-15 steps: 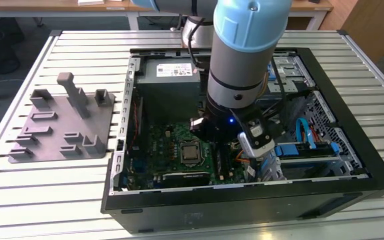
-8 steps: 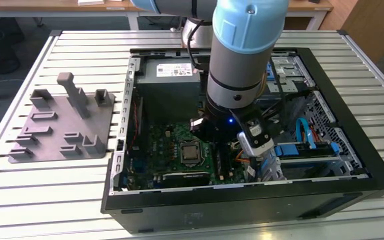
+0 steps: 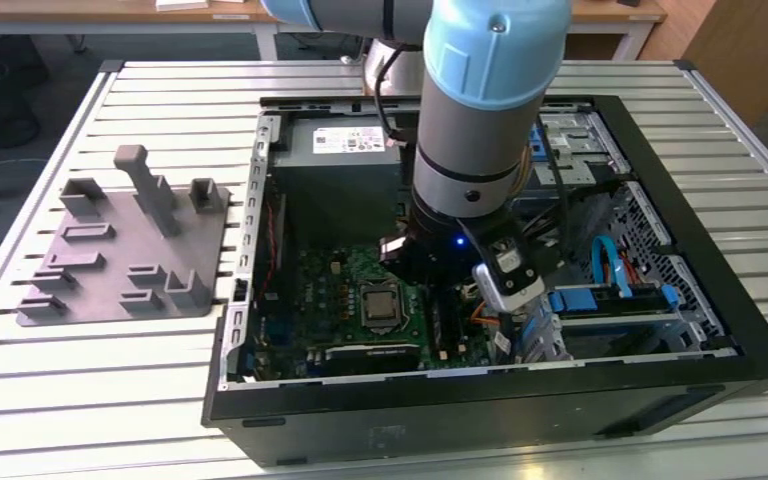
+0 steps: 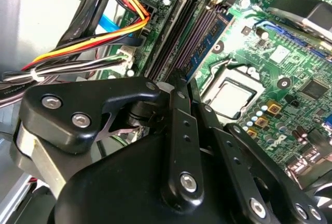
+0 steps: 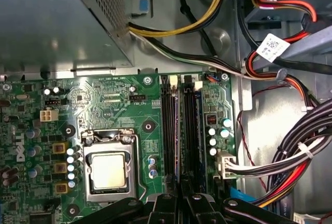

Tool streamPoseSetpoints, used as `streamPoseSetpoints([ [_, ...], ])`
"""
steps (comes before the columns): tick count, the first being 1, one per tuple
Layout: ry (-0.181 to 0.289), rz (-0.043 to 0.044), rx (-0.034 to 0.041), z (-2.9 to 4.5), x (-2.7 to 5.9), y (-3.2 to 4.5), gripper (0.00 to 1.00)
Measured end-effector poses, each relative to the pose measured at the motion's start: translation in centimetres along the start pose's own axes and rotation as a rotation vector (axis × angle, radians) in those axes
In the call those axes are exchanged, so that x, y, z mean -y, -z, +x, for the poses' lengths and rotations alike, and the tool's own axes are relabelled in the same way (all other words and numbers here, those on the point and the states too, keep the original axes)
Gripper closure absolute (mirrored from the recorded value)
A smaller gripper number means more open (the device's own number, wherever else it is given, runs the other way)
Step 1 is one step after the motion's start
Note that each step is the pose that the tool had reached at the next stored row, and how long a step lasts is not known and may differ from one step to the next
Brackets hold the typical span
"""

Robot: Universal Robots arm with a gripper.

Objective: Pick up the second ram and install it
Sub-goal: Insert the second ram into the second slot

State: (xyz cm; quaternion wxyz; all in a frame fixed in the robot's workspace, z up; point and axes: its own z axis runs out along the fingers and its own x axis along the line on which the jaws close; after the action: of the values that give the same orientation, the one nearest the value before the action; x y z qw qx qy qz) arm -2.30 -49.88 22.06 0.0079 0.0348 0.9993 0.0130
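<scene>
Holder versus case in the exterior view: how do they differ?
The holder is grey, a flat plate with upright posts; the case is a black open box. The arm reaches into the case, not the holder. Both sit on the slatted table.

The table [image 3: 157, 385] has a slatted metal top. An open black computer case [image 3: 491, 415] lies flat on it. A grey plastic holder [image 3: 124, 250] with upright posts sits just beside the case, toward the exterior view's left.
</scene>
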Motion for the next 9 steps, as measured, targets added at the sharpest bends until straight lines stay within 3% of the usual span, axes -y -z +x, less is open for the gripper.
streamPoseSetpoints([
  [9, 0.004, 0.0062, 0.0003, 0.01, -0.07, -0.29, 0.86],
])
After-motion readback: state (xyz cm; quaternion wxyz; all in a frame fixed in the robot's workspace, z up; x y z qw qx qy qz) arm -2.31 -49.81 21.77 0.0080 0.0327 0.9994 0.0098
